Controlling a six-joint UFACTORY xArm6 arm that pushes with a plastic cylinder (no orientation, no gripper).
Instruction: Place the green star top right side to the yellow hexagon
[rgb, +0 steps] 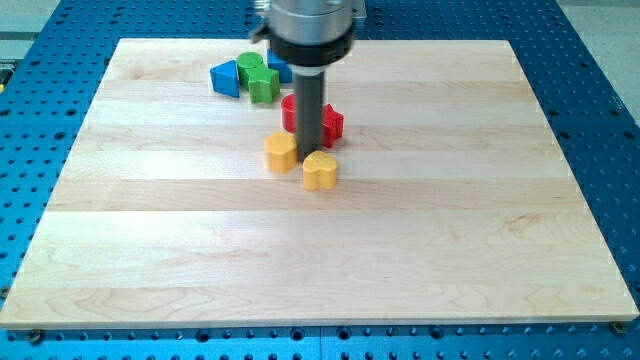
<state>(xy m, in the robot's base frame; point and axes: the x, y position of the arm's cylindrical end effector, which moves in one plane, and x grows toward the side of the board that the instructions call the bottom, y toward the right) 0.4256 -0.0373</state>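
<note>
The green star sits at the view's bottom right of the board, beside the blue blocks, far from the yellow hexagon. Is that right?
Not quite. The camera view shows the green star at the view's top left of the board, not bottom right. It does sit beside the blue blocks, away from the yellow hexagon, with my tip down between the two yellow blocks.

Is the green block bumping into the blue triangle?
Cannot tell. In the camera view, the green block sits tight beside the blue triangle; no gap or contact shows plainly.
</note>
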